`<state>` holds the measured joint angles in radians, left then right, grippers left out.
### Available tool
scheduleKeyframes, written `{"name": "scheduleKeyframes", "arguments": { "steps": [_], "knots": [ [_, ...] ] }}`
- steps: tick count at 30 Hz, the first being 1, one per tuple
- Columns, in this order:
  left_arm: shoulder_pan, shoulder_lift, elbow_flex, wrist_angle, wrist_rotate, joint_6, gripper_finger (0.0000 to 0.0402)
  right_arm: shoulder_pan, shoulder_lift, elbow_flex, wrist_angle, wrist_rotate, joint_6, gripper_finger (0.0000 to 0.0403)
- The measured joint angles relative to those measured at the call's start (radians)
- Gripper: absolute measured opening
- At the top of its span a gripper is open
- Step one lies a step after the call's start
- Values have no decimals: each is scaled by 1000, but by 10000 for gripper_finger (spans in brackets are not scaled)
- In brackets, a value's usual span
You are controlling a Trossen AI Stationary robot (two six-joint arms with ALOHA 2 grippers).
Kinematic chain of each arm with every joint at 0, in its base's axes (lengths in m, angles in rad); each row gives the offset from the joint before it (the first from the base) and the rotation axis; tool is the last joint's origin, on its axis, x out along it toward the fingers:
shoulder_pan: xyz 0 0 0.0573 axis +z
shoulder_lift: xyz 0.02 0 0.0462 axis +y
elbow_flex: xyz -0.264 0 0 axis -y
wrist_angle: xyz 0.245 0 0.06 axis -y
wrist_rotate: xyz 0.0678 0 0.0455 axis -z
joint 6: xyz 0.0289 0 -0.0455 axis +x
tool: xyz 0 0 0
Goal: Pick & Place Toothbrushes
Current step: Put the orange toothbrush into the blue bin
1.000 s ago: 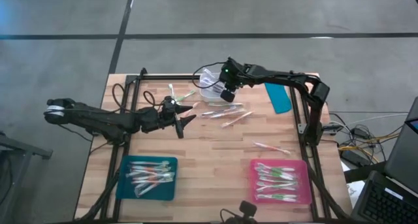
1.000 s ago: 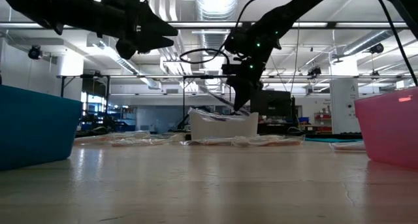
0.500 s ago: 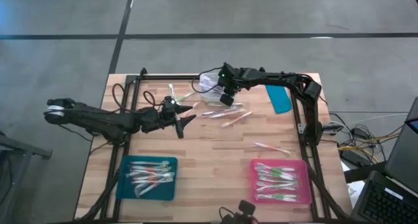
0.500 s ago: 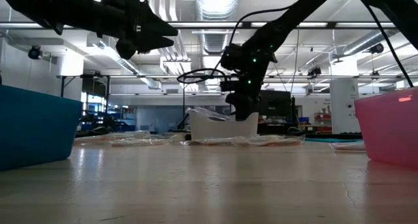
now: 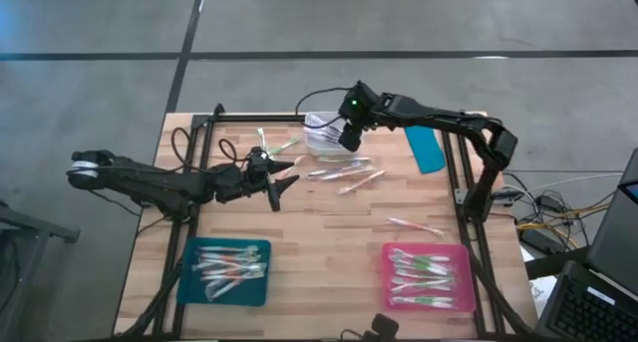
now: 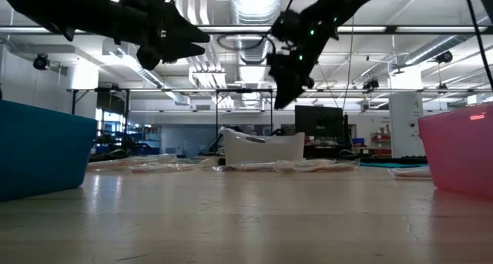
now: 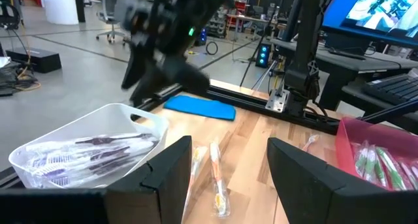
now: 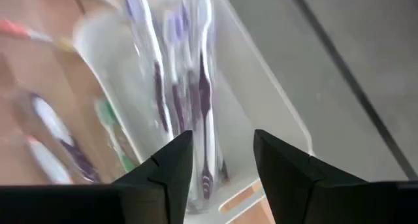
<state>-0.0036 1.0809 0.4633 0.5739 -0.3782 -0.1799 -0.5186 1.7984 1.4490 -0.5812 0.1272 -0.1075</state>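
Note:
My right gripper (image 5: pixel 349 140) hangs open above the small white bin (image 5: pixel 322 135), with nothing between its fingers (image 8: pixel 175 155). In the right wrist view several purple-and-white toothbrushes (image 8: pixel 204 100) lie in the bin (image 8: pixel 261 87) straight below it. More toothbrushes (image 5: pixel 344 170) lie loose on the wood in front of the bin, and one (image 5: pixel 414 225) lies farther right. My left gripper (image 5: pixel 283 178) waits open and level above the table's left half, pointing toward the bin (image 7: pixel 85 152); its wrist view also shows my right gripper (image 7: pixel 160 54) over the bin.
A teal tray (image 5: pixel 189 282) at the near left and a pink tray (image 5: pixel 465 279) at the near right each hold several toothbrushes. A flat blue lid (image 5: pixel 427 149) lies at the far right. Black frame rails (image 5: pixel 204 143) run along the table's sides.
My right gripper first dipped into the white bin, then rose straight up and now hangs clear above it. The bin has stayed in place.

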Motion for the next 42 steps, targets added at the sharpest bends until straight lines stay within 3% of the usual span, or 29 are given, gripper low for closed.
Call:
{"name": "scheduleKeyframes", "arguments": {
  "steps": [5, 11, 22, 32, 37, 42],
  "knots": [
    [0, 0, -1, -7, 0, 0, 204, 58, -106, 0, -2, -1, 29, 157],
    [0, 0, -4, -8, 0, -1, 204, 182, -191, -38, -7, -3, 39, 120],
    [0, 1, -9, -8, 0, 19, 204, 413, -350, -272, 1, 4, 192, 38],
    [1, 1, -10, -17, -5, 23, 204, 529, -502, -548, 319, 6, 231, 11],
    [2, 1, 27, -164, -22, 36, 204, 534, -553, -623, 356, 6, 261, 13],
    [2, 1, 111, -472, -119, 14, 204, 534, -582, -701, 358, 8, 313, 9]
  ]
}}
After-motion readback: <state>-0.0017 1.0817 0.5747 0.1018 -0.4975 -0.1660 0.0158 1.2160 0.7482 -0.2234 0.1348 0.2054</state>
